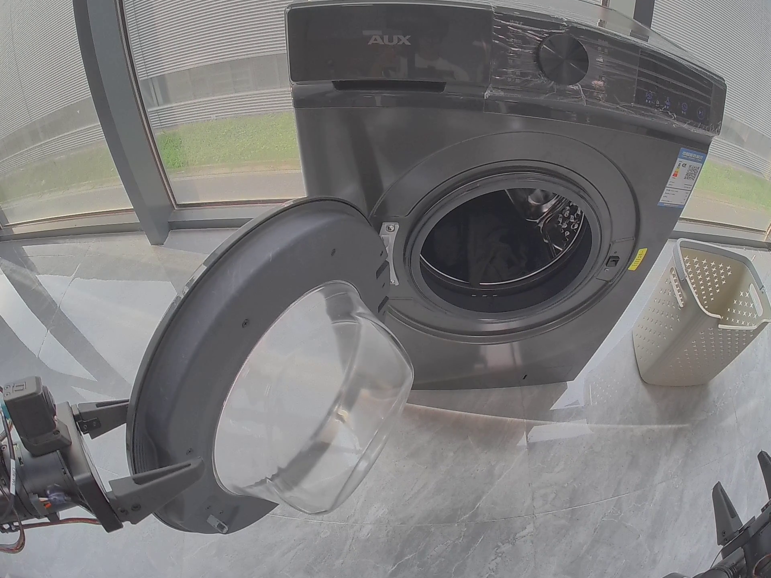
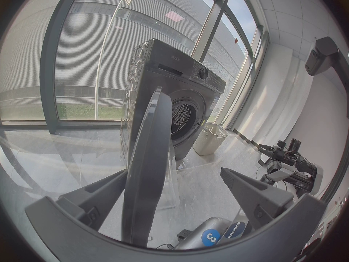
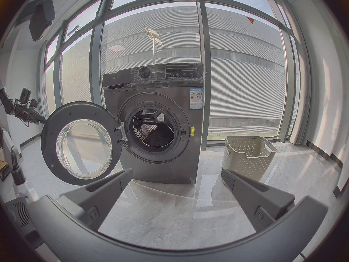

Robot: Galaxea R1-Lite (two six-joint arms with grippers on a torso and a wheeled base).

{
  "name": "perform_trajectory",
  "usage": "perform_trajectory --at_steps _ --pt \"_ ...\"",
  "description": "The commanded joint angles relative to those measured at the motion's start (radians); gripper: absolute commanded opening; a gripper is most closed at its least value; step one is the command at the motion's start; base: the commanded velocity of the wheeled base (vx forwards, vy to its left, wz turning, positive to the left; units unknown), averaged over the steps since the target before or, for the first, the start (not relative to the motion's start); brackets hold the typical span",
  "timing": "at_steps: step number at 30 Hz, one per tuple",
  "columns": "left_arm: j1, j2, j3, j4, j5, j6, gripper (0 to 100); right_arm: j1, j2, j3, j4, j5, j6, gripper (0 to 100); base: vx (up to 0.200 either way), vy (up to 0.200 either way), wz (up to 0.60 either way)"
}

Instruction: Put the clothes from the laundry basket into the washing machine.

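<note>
The grey washing machine (image 1: 498, 162) stands with its round door (image 1: 265, 363) swung wide to the left. Dark clothes (image 3: 160, 137) lie inside the drum (image 1: 502, 238). The cream laundry basket (image 1: 703, 315) sits on the floor right of the machine, and its inside (image 3: 251, 148) looks empty. My left gripper (image 1: 161, 437) is open at the door's outer rim, and the door edge (image 2: 147, 164) stands between its fingers (image 2: 98, 197). My right gripper (image 3: 176, 171) is open and holds nothing. It sits low at the front right (image 1: 743, 483), well back from the basket.
The floor is polished grey marble (image 1: 514, 475), with room in front of the machine. Tall windows and a dark pillar (image 1: 120, 98) stand behind. The open door takes up the space at the left front.
</note>
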Motion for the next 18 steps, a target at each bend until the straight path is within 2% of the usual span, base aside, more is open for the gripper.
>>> perform_trajectory --at_steps 1,4,6,9,10,11,14,18 --pt "-0.029 0.06 -0.038 -0.015 -0.006 -0.001 100 0.001 -0.016 0.018 -0.001 0.002 0.0 100 0.0 0.0 0.0" --pt "-0.083 0.091 -0.069 -0.03 -0.006 -0.012 100 0.001 -0.016 0.018 -0.001 0.002 0.0 100 0.0 0.0 0.0" --pt "-0.158 0.134 -0.103 -0.053 -0.006 -0.023 100 0.001 -0.016 0.018 -0.001 0.002 0.0 100 0.0 0.0 0.0" --pt "-0.227 0.168 -0.121 -0.085 -0.006 -0.076 100 0.001 -0.016 0.018 -0.001 0.002 0.0 100 0.0 0.0 0.0" --pt "-0.234 0.18 -0.121 -0.101 -0.006 -0.093 100 0.001 -0.016 0.018 -0.001 0.002 0.0 100 0.0 0.0 0.0" --pt "-0.234 0.189 -0.12 -0.113 -0.004 -0.098 100 0.001 -0.016 0.018 -0.001 0.002 0.0 100 0.0 0.0 0.0" --pt "-0.233 0.205 -0.11 -0.148 0.0 -0.104 100 0.001 -0.016 0.018 -0.001 0.002 0.0 100 0.0 0.0 0.0" --pt "-0.221 0.181 -0.104 -0.15 0.02 -0.098 100 0.001 -0.016 0.018 -0.001 0.002 0.0 100 0.0 0.0 0.0"
